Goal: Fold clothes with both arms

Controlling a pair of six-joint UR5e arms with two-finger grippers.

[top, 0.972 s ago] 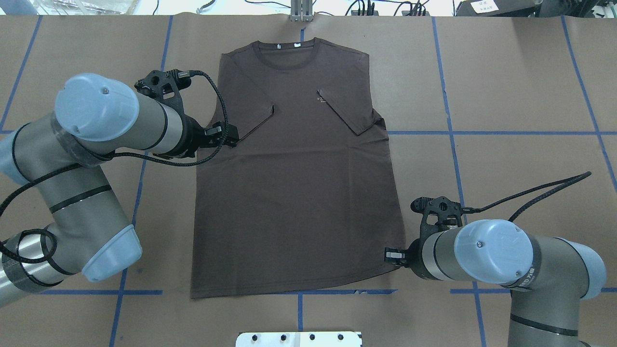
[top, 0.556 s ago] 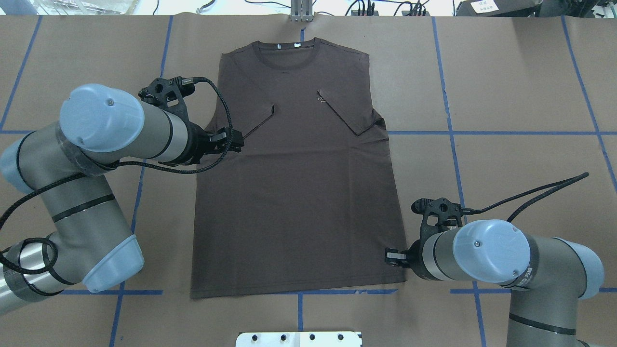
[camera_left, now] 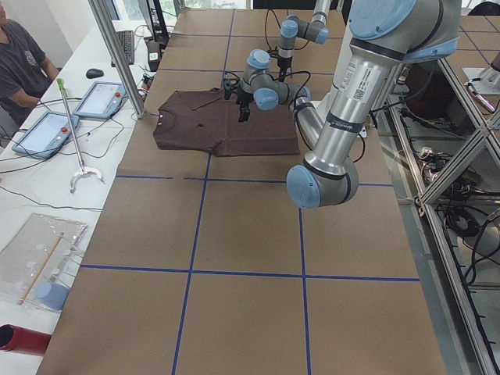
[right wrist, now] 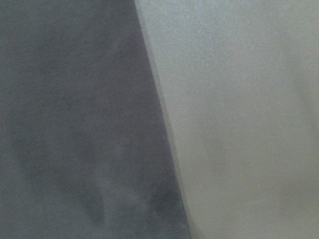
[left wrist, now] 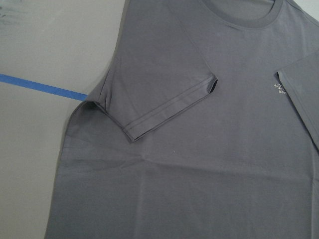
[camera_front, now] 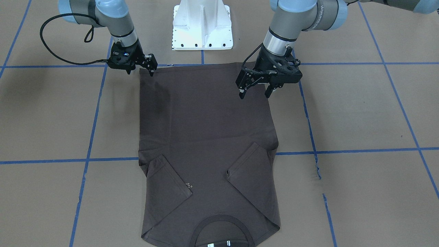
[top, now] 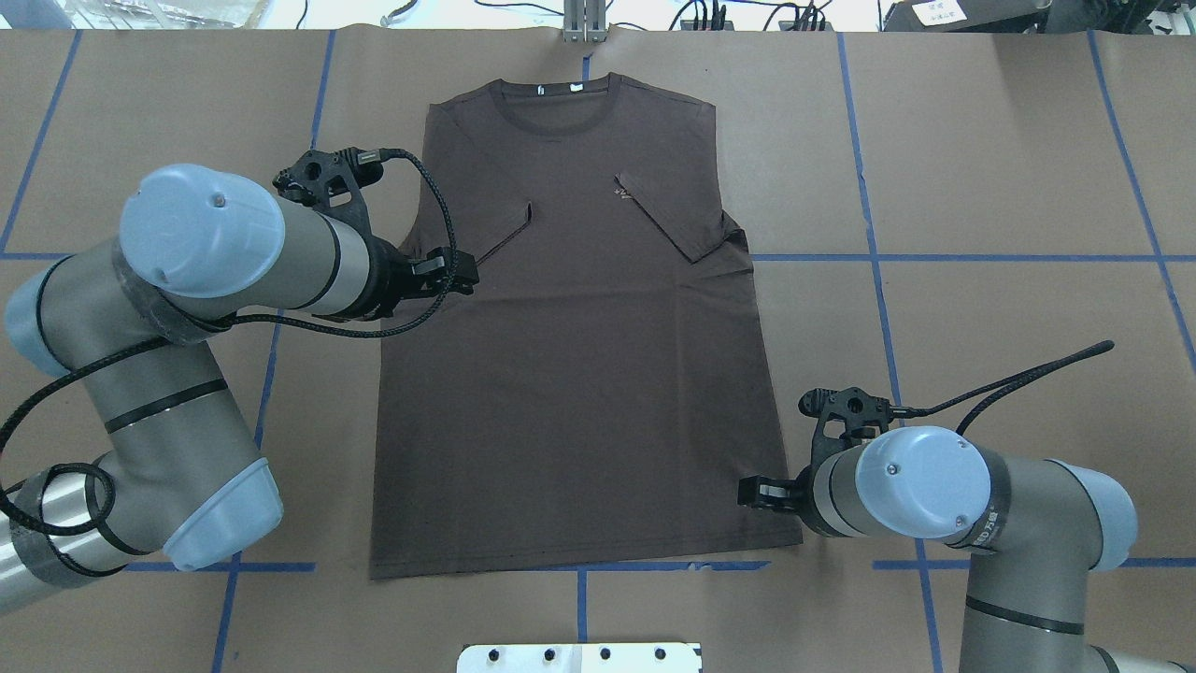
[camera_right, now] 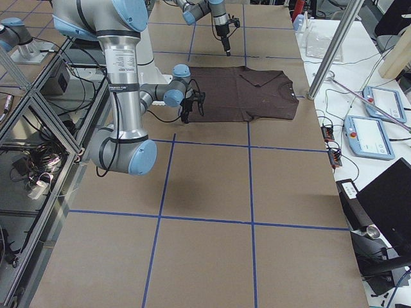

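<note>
Now the left gripper (camera_front: 254, 93) has drifted inward from the tucked left sleeve (top: 495, 234) and hangs over the body of the T-shirt (top: 579, 393), fingers spread apart and apparently clear of the cloth. The right gripper (camera_front: 151, 68) has edged in at the side edge just by the hem (top: 579, 561); its fingers are apart. The T-shirt lies flat on the counter (top: 981, 168), front up, collar away from the robot. Both arms seem to be lining up for the next fold.
</note>
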